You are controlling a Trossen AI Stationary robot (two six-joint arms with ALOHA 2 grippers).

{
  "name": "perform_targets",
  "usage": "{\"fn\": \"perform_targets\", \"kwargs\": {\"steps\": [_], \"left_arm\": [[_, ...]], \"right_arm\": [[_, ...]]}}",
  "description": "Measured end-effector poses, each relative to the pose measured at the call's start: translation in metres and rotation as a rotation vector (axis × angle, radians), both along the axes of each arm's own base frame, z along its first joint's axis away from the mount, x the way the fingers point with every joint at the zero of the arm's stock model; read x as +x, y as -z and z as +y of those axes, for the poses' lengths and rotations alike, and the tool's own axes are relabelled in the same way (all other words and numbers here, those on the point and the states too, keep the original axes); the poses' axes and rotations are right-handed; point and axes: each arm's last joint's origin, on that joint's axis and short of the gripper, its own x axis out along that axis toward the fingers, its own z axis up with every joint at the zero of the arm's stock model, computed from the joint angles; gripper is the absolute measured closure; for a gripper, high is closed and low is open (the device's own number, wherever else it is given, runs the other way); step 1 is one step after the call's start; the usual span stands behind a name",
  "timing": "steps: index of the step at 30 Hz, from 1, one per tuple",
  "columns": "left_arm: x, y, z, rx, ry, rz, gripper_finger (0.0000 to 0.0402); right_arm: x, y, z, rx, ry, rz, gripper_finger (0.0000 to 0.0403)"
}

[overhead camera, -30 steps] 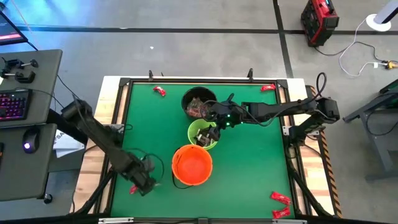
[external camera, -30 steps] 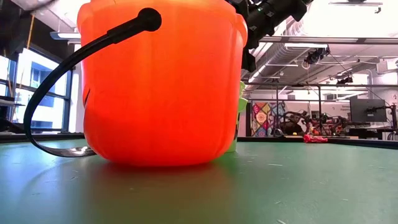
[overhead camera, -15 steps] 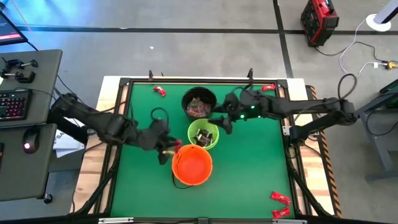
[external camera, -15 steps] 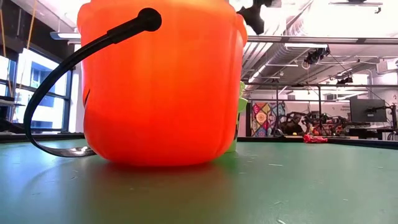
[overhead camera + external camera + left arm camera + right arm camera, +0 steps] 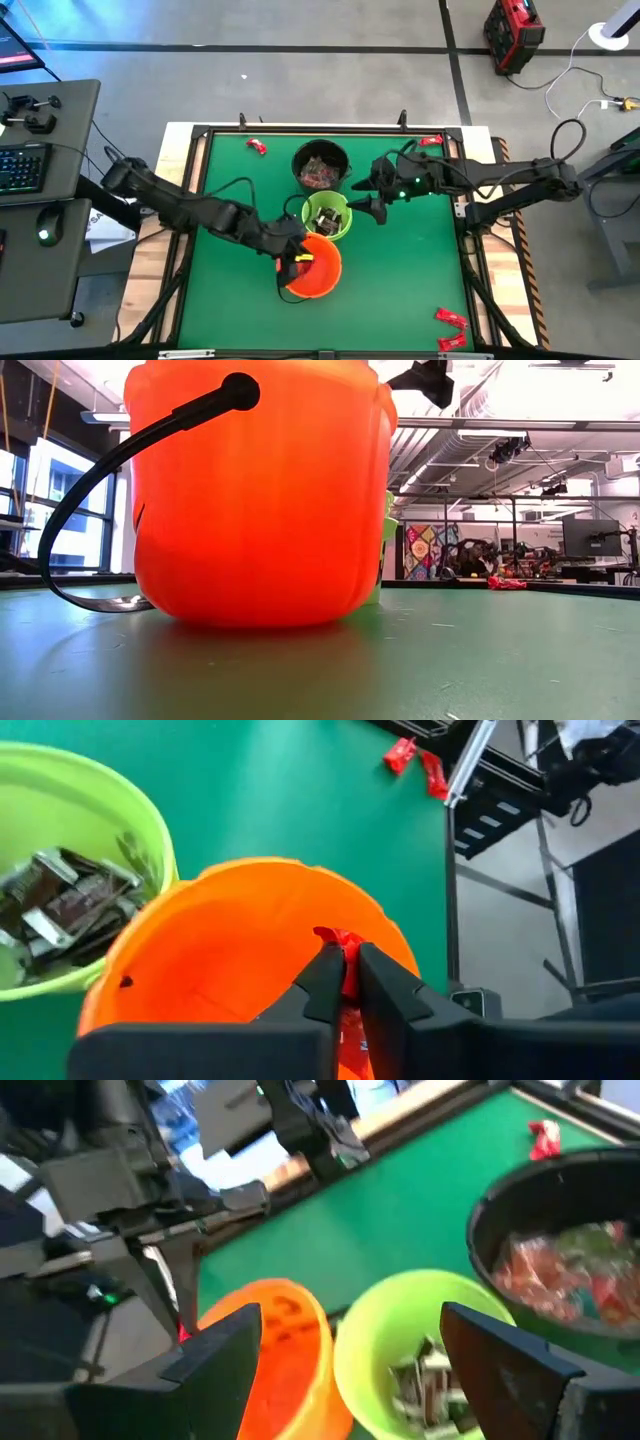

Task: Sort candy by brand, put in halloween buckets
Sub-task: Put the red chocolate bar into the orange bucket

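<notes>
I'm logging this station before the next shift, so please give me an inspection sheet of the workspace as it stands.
Surface: green table, dark frame.
Job's things: black bucket with red-wrapped candy; green bucket with dark pieces; orange bucket. Loose red candy near the far edge, more at the near right corner.
Clutter: nothing seen.
Grippers: left gripper over the orange bucket, shut on a red candy piece; right gripper open beside the green bucket.
Cables: white cable on the floor.
Surroundings: keyboard, mouse, red unit.
</notes>
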Motion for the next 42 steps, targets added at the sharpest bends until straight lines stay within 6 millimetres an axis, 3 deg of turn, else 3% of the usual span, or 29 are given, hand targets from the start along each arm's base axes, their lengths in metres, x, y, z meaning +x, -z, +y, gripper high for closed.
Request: {"fn": "perform_targets", "kwargs": {"steps": [6, 12, 16, 19, 22, 25, 29, 33, 37, 42], "left_arm": [[0.007, 0.007, -0.002, -0.050, 0.020, 0.018, 0.0326], [0.000, 0.000, 0.007, -0.042, -0.002, 0.032, 0.0229], [-0.019, -0.015, 0.021, -0.065, -0.021, 0.063, 0.0177], [-0.043, -0.032, 0.031, -0.031, -0.090, 0.055, 0.0157], [-0.067, -0.046, 0.036, 0.036, -0.206, -0.012, 0.0152], [-0.087, -0.046, 0.040, 0.036, -0.301, -0.053, 0.0152], [-0.100, -0.030, 0.041, -0.026, -0.361, -0.060, 0.0151], [-0.102, -0.014, 0.038, -0.062, -0.367, -0.070, 0.0151], [-0.099, -0.006, 0.036, -0.066, -0.363, -0.080, 0.0151], [-0.096, -0.007, 0.039, -0.046, -0.355, -0.086, 0.0151]], "right_arm": [[-0.002, 0.001, 0.004, -0.006, -0.012, 0.013, 0.0103], [-0.008, 0.000, 0.005, 0.008, -0.044, 0.039, 0.0103], [-0.014, 0.003, 0.007, 0.080, -0.082, 0.096, 0.0103], [-0.020, 0.013, 0.020, 0.189, -0.150, 0.237, 0.0103], [-0.029, 0.033, 0.048, 0.229, -0.210, 0.469, 0.0103], [-0.040, 0.055, 0.083, 0.213, -0.269, 0.721, 0.0103], [-0.053, 0.091, 0.134, 0.280, -0.370, 0.975, 0.0103], [-0.074, 0.143, 0.178, 0.441, -0.390, 1.213, 0.0103], [-0.093, 0.185, 0.190, 0.473, -0.237, 1.456, 0.0103], [-0.093, 0.207, 0.193, 0.448, -0.161, 1.524, 0.0103]]}}
